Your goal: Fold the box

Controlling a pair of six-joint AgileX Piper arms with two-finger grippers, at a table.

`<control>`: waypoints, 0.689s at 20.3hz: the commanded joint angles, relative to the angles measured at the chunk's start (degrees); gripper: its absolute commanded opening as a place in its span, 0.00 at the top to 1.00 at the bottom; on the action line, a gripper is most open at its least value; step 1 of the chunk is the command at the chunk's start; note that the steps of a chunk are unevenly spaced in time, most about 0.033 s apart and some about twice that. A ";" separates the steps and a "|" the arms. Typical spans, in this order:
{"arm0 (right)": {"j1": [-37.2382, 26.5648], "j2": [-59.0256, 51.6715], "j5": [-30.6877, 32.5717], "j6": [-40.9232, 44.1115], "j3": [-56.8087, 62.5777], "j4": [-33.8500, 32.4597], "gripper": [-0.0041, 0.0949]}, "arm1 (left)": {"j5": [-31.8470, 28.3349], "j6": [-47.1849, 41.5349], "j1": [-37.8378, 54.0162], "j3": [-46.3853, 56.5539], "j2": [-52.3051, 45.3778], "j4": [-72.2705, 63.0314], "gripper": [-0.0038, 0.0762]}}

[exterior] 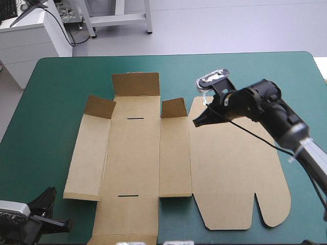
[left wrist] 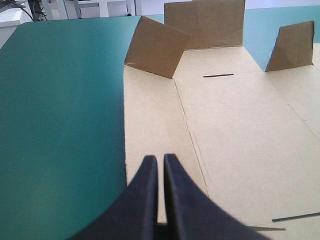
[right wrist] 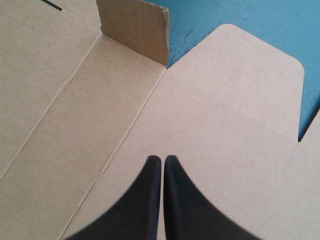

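Your right gripper (right wrist: 161,159) has its black fingers pressed together into one point, with nothing between them. It hangs over the box (exterior: 133,153), above the crease where the broad lid panel (exterior: 235,168) meets the box's right wall strip (exterior: 174,153), toward the box's far end. Its tip is well above the board, not touching it. Just beside that tip, on the base side, the small right corner flap (exterior: 173,108) stands upright.

Your left gripper (left wrist: 160,159) is likewise closed, only a hairline slit between the fingers, and it holds nothing. It sits at the box's near left corner, over the near end of the left wall strip (exterior: 87,158), pointing along that strip toward the box's far end.

The box itself lies opened out as a brown sheet in the middle of the teal-green cover (exterior: 51,92). Its base, both wall strips, the lid panel and the near flap (exterior: 125,219) all lie flat. At the far end three pieces are raised: the wide far flap (exterior: 135,84) standing upright, the left corner flap (exterior: 99,106) leaning inward over the left strip, and the right one already named. A dark slot (exterior: 135,119) is cut in the base near the far flap, and a second slot (exterior: 129,195) near the near flap
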 commanded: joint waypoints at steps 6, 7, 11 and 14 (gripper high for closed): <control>-0.03 -22.19 -15.81 2.64 24.98 -1.71 0.96 | -4.32 -0.34 0.09 -1.31 -0.08 0.08 0.30; -0.03 -25.07 -16.86 4.33 28.91 -2.34 0.96 | -4.32 -0.34 0.09 -1.31 -0.08 0.08 0.29; -0.03 -32.49 -22.80 6.17 39.51 -2.34 0.96 | -5.38 -0.34 0.09 -1.84 1.91 0.31 0.29; -0.03 -36.90 -22.69 6.17 44.00 -2.34 0.96 | -3.83 -0.34 0.09 -6.62 9.78 0.31 0.29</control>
